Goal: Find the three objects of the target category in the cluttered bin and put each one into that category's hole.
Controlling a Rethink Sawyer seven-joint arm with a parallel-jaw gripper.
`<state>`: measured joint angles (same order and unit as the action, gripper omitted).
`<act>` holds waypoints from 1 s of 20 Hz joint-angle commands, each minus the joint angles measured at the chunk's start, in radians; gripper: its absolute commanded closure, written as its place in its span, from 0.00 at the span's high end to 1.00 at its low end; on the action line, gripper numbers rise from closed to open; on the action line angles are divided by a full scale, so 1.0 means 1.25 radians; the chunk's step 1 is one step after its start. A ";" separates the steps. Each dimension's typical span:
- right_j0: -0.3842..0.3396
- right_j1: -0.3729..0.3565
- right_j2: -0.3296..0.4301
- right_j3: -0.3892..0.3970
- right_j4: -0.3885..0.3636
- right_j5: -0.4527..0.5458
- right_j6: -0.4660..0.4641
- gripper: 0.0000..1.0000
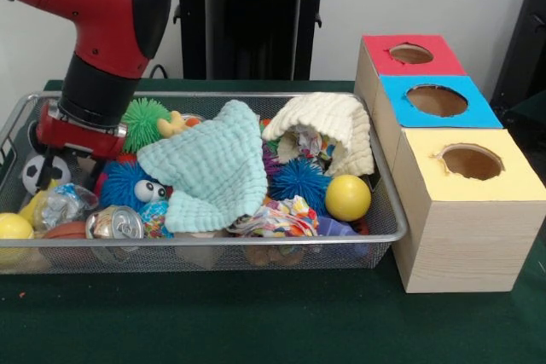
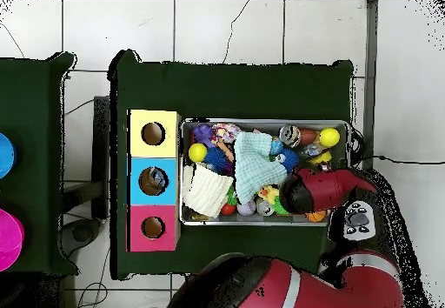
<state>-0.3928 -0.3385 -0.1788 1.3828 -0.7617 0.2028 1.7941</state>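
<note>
Front view: wire-mesh bin (image 1: 388, 232), spiky balls (image 1: 299, 180).

So the arm (image 1: 102, 49) drops into the bin (image 1: 205, 249) at about 9 o'clock, gripper end buried in the clutter. A mint cloth (image 1: 213, 172) sits dead center, a cream one (image 1: 333, 130) at 2 o'clock, and a yellow ball (image 1: 347, 197) at 4. The blue-topped hole (image 1: 437, 101) is off at 3 o'clock, between red and yellow boxes.

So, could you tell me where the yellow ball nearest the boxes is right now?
In the front view the yellow ball lies at the bin's right end, just below the cream cloth and right of a blue spiky ball.
</note>
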 commanded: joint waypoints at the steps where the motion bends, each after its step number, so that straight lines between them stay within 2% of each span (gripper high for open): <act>1: -0.038 -0.029 0.145 0.072 0.025 0.123 -0.087 1.00; 5: -0.074 -0.045 0.182 0.102 0.030 0.120 -0.073 1.00; 7: -0.092 -0.063 0.196 0.130 0.038 0.064 -0.016 1.00; 11: -0.091 -0.105 0.182 0.171 0.073 0.046 0.066 1.00; 16: -0.091 -0.130 0.168 0.209 0.127 0.093 0.089 1.00; 20: -0.097 -0.135 0.175 0.223 0.165 0.139 0.072 1.00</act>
<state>-0.5056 -0.4857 -0.0588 1.5458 -0.6462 0.2647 1.7941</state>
